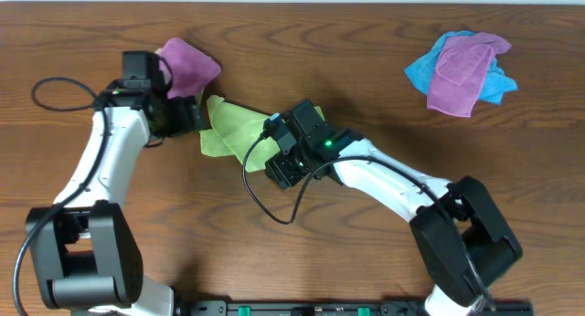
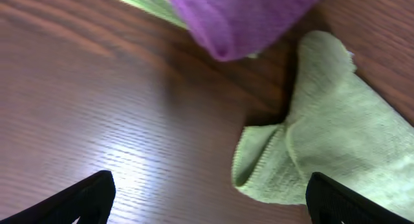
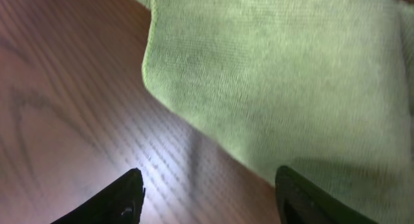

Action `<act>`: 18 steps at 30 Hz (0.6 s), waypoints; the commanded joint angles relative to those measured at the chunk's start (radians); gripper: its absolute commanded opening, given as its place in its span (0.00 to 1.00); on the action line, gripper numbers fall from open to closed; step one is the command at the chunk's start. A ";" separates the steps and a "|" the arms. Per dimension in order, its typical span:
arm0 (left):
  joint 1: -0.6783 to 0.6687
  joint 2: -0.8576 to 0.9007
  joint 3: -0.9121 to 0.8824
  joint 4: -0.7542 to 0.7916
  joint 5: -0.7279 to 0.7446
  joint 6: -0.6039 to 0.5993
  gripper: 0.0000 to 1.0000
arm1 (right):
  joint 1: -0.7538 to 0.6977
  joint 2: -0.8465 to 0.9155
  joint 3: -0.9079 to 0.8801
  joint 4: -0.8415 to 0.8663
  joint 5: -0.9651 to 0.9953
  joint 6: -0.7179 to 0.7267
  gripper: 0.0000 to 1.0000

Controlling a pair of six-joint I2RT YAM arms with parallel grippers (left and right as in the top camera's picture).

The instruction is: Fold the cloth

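The lime-green cloth [image 1: 233, 129] lies crumpled on the table between my two grippers, partly hidden under my right wrist. In the left wrist view the cloth [image 2: 336, 140] has a folded corner near my right fingertip. My left gripper [image 2: 207, 201] is open and empty just left of the cloth [image 1: 187, 115]. My right gripper [image 3: 207, 198] is open and empty, its fingers over the cloth's edge [image 3: 278, 68] and the bare wood; in the overhead view it sits at the cloth's right end [image 1: 274, 156]. The white tag is out of view.
A purple cloth [image 1: 187, 65] lies against the green cloth's upper left, also seen in the left wrist view [image 2: 239, 17]. A second purple cloth [image 1: 466, 69] rests on a bright blue cloth [image 1: 420, 71] at the far right.
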 commanded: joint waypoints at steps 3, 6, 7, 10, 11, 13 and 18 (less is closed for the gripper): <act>0.051 -0.013 0.005 -0.003 0.060 0.010 0.95 | 0.043 0.011 0.018 0.047 0.062 -0.030 0.63; 0.064 -0.017 0.005 -0.004 0.083 0.010 0.95 | 0.075 0.027 0.023 0.069 0.101 -0.031 0.61; 0.066 -0.018 0.005 -0.004 0.092 0.010 0.95 | 0.084 0.038 0.029 0.069 0.104 -0.037 0.61; 0.069 -0.019 0.005 -0.004 0.116 0.010 0.95 | 0.109 0.074 0.050 0.073 0.120 -0.037 0.60; 0.069 -0.020 0.005 -0.004 0.117 0.010 0.95 | 0.115 0.087 0.061 0.072 0.129 -0.037 0.60; 0.069 -0.022 0.006 -0.006 0.117 0.010 0.95 | 0.123 0.119 0.089 0.062 0.147 -0.037 0.60; 0.069 -0.033 0.006 -0.014 0.118 0.010 0.95 | 0.125 0.169 0.121 0.061 0.161 -0.037 0.60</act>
